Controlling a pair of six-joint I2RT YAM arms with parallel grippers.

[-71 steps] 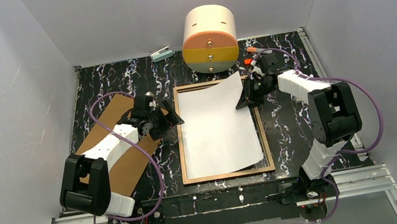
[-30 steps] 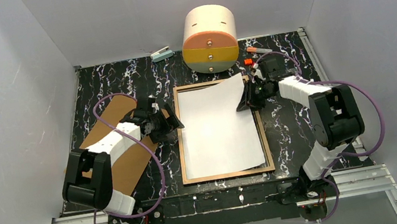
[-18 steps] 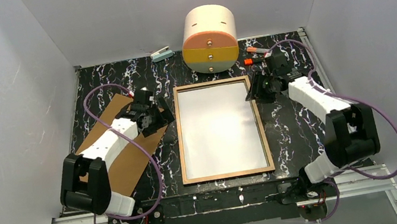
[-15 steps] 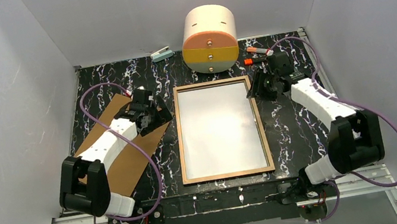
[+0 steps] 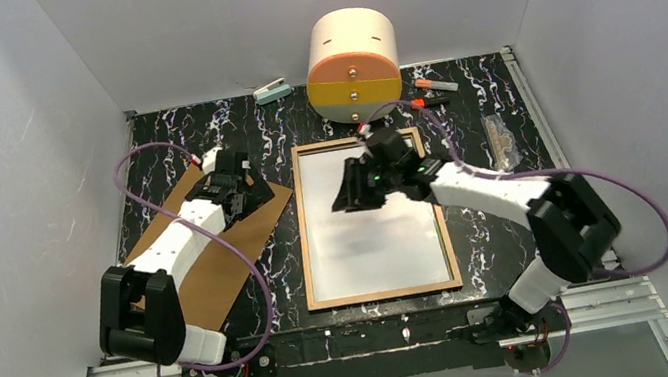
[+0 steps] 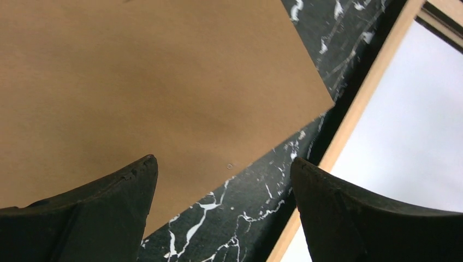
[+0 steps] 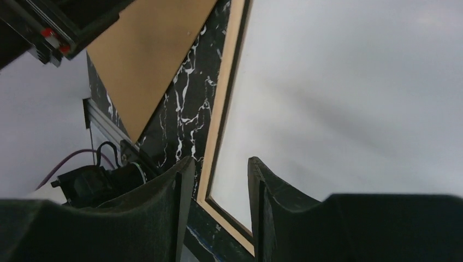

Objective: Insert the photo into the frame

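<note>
The frame [image 5: 303, 244] lies back-up at the table's middle, its tan wooden rim showing. The photo [image 5: 373, 238] lies flat inside it, white back up. My right gripper [image 5: 344, 197] hovers low over the photo's upper left part, jaws a narrow gap apart with nothing between them. In the right wrist view the gripper [image 7: 221, 164] sits over the photo [image 7: 355, 98] and the frame's left rim [image 7: 221, 114]. My left gripper [image 5: 255, 193] is wide open and empty above the brown backing board's [image 5: 210, 259] right corner. The left wrist view shows the gripper [image 6: 224, 164], board [image 6: 136, 82], rim [image 6: 355, 114] and photo [image 6: 415, 125].
A cream and orange round drawer box [image 5: 352, 64] stands behind the frame. A small teal stapler [image 5: 272, 90] lies at the back, orange-capped pens [image 5: 433, 87] at the back right, and a tan strip [image 5: 502, 142] by the right edge. White walls enclose the table.
The photo, held askew by its far right corner, has dropped flat into the frame. My right gripper let go and swung left over the photo. My left gripper drew back over the board.
</note>
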